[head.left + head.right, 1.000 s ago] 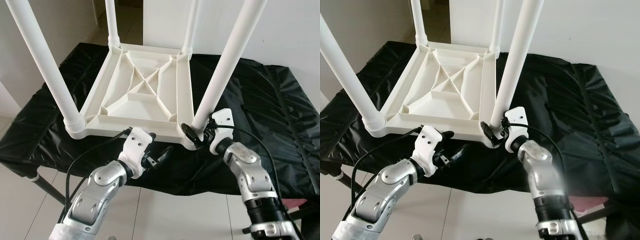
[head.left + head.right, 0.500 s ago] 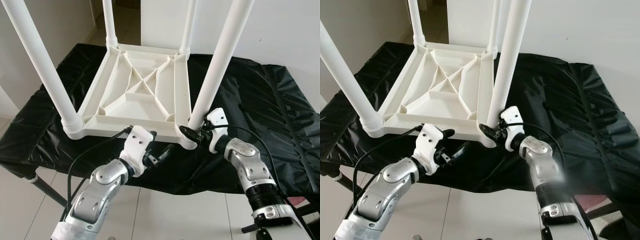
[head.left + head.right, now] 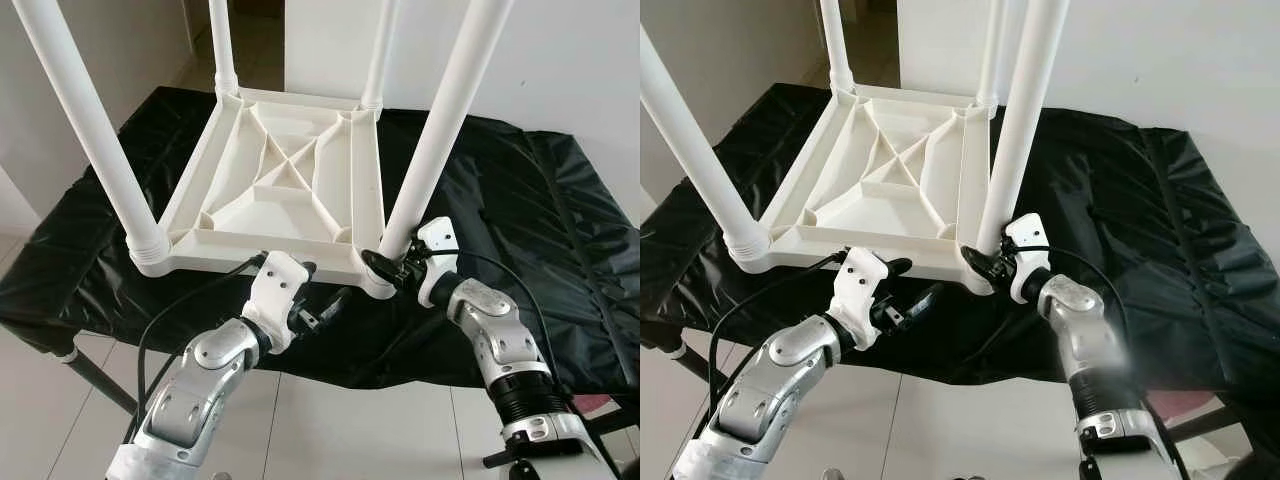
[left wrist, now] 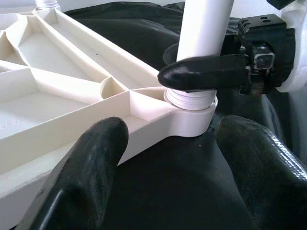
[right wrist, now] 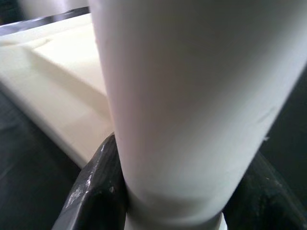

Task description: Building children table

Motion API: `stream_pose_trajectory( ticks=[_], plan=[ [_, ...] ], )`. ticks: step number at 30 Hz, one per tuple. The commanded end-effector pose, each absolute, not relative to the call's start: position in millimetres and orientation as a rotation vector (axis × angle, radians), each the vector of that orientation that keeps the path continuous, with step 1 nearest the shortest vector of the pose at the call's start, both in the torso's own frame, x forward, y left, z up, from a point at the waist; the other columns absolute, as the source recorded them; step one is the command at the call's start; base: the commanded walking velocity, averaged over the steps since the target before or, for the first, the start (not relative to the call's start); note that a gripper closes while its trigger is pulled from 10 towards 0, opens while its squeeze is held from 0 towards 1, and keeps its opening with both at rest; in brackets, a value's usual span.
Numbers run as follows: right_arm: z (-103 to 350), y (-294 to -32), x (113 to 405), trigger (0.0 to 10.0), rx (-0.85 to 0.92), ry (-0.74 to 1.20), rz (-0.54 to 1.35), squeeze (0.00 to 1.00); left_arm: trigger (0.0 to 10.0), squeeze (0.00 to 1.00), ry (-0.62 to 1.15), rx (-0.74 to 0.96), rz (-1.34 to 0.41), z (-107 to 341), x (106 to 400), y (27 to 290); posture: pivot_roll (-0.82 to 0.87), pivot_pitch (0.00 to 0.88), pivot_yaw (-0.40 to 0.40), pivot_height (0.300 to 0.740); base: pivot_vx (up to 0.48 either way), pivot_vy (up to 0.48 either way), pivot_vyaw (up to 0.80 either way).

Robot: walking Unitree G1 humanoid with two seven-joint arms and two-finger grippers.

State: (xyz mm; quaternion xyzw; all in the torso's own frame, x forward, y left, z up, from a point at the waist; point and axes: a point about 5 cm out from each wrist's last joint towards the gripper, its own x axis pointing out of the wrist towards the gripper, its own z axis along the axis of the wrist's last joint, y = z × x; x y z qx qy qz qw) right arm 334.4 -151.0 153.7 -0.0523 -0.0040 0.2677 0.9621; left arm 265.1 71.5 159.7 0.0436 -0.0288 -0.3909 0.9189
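1. A white plastic table top (image 3: 285,190) lies upside down on a work table draped in a glossy, creased black sheet (image 3: 520,210), close to the sheet's near edge; its underside is a square frame with raised ribs crossing in an X.
2. Four smooth round white legs stand up from the corner sockets – the near right leg (image 3: 440,130) meets its socket at a ribbed, threaded collar.
3. The right gripper (image 3: 385,266) is clamped around the base of that near right leg, one black finger (image 4: 206,72) lying across the tube just above the collar.
4. The left gripper (image 3: 328,306) hangs at the sheet's near edge, just below the table top's front rail – its rounded black fingers (image 4: 91,163) are spread apart, holding nothing.
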Motion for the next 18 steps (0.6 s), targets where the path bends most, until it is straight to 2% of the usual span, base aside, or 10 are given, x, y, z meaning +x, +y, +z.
stream_pose_trajectory(
  ticks=[1,6,8,10,15,17,18],
  plan=[
    [143.4,-157.0,332.2,10.0,-0.057,0.065,0.408,0.00,10.0,0.00,-0.038,0.086,-0.806,153.0,263.9,70.0,-0.01,0.095,-0.053,0.740,0.000,0.000,0.00],
    [142.1,-151.7,326.1,10.0,-0.062,0.075,0.222,0.00,10.0,0.00,-0.035,0.087,-0.813,152.6,263.4,69.8,-0.01,0.093,-0.050,0.740,0.000,0.000,0.00],
    [142.1,-151.7,326.1,10.0,-0.062,0.075,0.222,0.00,10.0,0.00,-0.035,0.087,-0.813,152.6,263.4,69.8,-0.01,0.093,-0.050,0.740,0.000,0.000,0.00],
    [137.0,-144.3,319.3,10.0,-0.022,0.089,0.088,0.00,10.0,0.00,-0.034,0.089,-0.818,152.3,263.4,69.6,0.00,0.089,-0.051,0.740,0.000,0.000,0.00],
    [134.6,-138.9,315.6,10.0,0.004,0.090,0.021,0.00,10.0,0.00,-0.034,0.089,-0.819,152.3,263.1,69.5,0.00,0.088,-0.052,0.740,0.000,0.000,0.00],
    [132.8,-132.5,312.3,10.0,0.032,0.091,-0.038,0.00,10.0,0.00,-0.035,0.091,-0.820,152.4,262.8,69.1,0.00,0.087,-0.053,0.740,0.000,0.000,0.00],
    [136.5,-118.3,307.2,10.0,0.072,0.077,-0.078,0.00,10.0,0.00,-0.036,0.090,-0.818,152.5,262.3,69.3,0.01,0.083,-0.052,0.740,0.000,0.000,0.00]
  ],
)
